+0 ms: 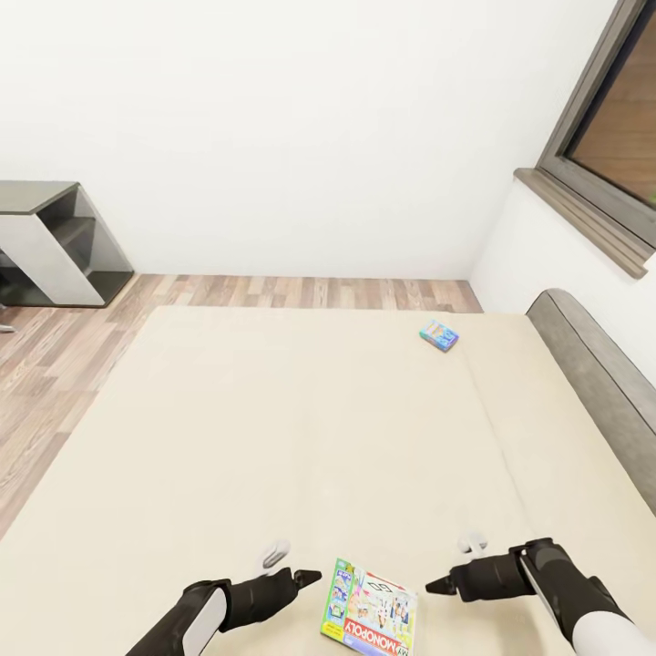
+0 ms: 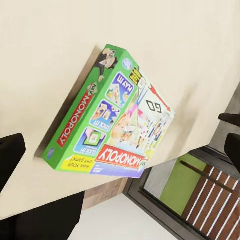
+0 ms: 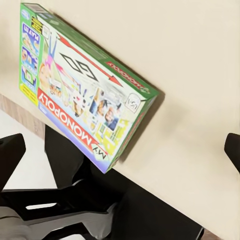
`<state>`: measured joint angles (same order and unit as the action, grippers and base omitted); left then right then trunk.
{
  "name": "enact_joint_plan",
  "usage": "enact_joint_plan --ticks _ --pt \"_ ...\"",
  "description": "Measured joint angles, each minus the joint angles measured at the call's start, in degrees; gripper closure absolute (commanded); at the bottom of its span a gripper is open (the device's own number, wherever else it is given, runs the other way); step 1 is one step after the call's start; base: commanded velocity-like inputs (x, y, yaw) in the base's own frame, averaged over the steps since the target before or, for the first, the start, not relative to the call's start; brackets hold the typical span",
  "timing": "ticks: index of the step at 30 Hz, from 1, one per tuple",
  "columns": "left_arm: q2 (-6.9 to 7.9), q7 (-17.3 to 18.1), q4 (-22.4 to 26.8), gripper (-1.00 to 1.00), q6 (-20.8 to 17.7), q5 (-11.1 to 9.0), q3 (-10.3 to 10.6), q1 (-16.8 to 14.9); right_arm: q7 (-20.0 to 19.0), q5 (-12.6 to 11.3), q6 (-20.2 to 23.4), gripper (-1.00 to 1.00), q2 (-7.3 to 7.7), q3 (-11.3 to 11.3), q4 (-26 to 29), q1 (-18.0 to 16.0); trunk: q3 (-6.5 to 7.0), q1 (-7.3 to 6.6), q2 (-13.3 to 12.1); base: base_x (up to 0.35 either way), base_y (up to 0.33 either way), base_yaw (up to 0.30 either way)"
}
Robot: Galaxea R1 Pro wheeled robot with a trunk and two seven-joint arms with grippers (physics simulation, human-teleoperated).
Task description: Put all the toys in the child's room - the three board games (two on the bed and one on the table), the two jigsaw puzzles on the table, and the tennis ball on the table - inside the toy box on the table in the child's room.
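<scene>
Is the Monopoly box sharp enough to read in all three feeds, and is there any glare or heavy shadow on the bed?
Head view: even, flat light, no glare; the Monopoly box casts little shadow on the bed, its lettering small but legible. Left wrist view: box sharp, print readable, a soft shadow beside it. Right wrist view: box crisp, a darker shadow along one edge.

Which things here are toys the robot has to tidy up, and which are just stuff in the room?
For the job:
- green-edged flat cardboard Monopoly game box on the bed, between the two grippers
- small teal-blue flat game box farther up the bed

Just there:
- wide cream bed with grey padded headboard
- grey and white stepped shelf unit
- dark-framed window
</scene>
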<state>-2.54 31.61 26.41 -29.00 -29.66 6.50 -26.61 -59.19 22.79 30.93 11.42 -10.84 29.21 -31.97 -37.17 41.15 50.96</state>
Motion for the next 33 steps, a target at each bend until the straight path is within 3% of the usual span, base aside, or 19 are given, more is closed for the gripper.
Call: enact_joint_plan --ticks 33 --pt "0.04 -0.06 0.00 -1.00 0.68 -0.33 -0.30 0.07 0.43 -0.20 0.55 -1.00 -0.20 0.00 0.30 0.07 -0.17 0.00 0.00 0.000 0.000 0.000"
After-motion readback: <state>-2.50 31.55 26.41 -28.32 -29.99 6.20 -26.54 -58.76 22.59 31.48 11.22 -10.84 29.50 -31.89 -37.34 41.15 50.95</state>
